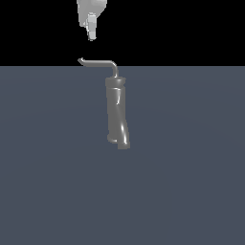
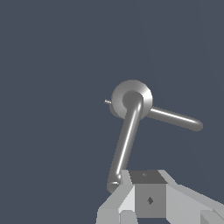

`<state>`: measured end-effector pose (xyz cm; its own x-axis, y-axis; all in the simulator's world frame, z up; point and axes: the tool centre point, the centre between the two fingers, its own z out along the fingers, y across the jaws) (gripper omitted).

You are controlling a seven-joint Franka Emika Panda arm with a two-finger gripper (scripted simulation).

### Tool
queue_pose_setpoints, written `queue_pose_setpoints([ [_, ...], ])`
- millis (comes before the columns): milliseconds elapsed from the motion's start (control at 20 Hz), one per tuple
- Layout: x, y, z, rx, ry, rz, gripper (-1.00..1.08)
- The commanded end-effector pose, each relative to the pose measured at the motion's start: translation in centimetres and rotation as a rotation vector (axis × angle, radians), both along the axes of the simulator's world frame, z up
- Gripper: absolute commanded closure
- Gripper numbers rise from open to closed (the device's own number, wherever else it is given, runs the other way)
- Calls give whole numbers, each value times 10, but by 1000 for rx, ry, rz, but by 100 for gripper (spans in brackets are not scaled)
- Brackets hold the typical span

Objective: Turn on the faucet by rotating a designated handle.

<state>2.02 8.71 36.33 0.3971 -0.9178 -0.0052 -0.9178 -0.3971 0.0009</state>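
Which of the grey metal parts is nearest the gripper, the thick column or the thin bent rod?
The thin bent handle: its hooked tip lies just below the gripper, apart from it. The thick faucet column stands lower, toward the exterior view's right.

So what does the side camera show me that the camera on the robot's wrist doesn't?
Only the exterior view shows the faucet standing upright as a tall grey column, and the clear vertical gap between the gripper and the handle below it. Only the wrist view looks straight down onto the faucet's round top, and shows a second rod sticking out from it. Both show the thin bent handle, the white gripper near its hooked tip, and the plain grey floor. In neither is the gripper touching the handle.
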Motion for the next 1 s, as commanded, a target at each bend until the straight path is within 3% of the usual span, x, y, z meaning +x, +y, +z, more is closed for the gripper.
queue_pose_setpoints([
  [0,10,6,-12,-1,-1,-59,108],
  [450,37,24,-47,-3,-2,-219,108],
  [950,48,32,-63,-5,-2,-288,108],
])
